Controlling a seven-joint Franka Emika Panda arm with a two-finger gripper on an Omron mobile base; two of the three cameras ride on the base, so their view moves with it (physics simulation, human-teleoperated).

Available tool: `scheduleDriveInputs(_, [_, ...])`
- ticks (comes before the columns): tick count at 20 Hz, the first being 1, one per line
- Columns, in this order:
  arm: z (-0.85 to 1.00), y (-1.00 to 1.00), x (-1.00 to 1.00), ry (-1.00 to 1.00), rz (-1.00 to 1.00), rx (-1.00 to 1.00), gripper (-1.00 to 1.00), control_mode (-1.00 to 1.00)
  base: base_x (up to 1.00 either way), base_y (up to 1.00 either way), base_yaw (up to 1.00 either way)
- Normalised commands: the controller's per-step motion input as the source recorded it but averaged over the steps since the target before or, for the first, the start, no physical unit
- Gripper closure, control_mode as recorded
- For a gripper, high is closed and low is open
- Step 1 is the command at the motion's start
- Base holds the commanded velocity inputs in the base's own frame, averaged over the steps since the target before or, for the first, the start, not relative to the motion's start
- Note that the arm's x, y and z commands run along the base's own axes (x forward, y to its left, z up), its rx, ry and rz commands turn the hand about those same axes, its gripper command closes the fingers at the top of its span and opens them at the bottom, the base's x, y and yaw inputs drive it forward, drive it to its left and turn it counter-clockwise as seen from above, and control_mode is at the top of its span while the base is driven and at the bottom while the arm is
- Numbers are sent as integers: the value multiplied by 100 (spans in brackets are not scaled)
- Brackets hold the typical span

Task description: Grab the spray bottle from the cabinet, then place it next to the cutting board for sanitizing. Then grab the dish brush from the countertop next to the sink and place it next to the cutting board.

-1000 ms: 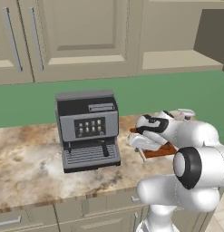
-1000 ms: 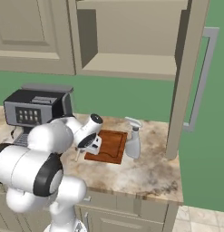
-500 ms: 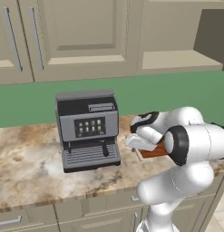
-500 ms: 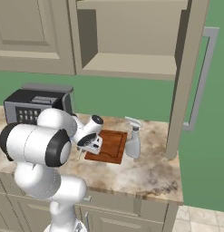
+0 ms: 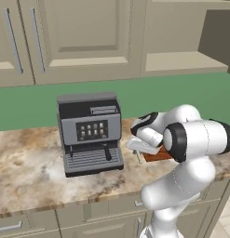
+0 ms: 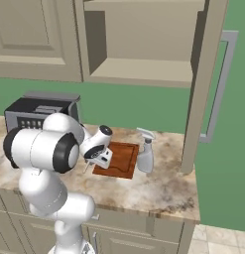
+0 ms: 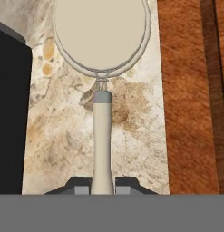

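Dish brush [image 7: 102,95], one: seen close in the hand view, round tan head at top, thin pale handle running down between the two dark fingertips [image 7: 80,185]. Gripper [image 7: 103,186] narrow, clamped on the handle's end. Below the brush lies marbled countertop [image 7: 63,131], with the cutting board [image 7: 188,99] just to one side and a black body at the opposite edge.

Gripper [image 6: 96,158] in the right base view: low over the countertop [image 6: 158,186], at the near left corner of the cutting board [image 6: 119,158]; a thin stick [image 6: 87,166] hangs below it, the brush head not discernible here.

Spray bottle [image 6: 145,155], one: upright on the countertop, just beside the board's right edge; shown in the right base view.

Coffee machine [image 5: 90,132], one: full front with button panel and drip tray in the left base view; in the right base view partly behind the arm.

Wall cabinet [image 6: 144,39], one compartment open, its door [image 6: 206,84] swung out with a long metal handle [image 6: 220,89].

Cutting board [image 5: 158,154], one: in the left base view a reddish sliver beneath the arm.
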Motion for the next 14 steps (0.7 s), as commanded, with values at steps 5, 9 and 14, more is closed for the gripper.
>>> scheduleDriveInputs(5, [-36, 2, 11, 0, 0, 1, -100, -100, 0, 0, 0])
scheduleDriveInputs(9, [-1, 0, -8, -1, 0, 0, -100, -100, 0, 0, 0])
scheduleDriveInputs(14, [8, 0, -26, -4, 0, 0, -100, -100, 0, 0, 0])
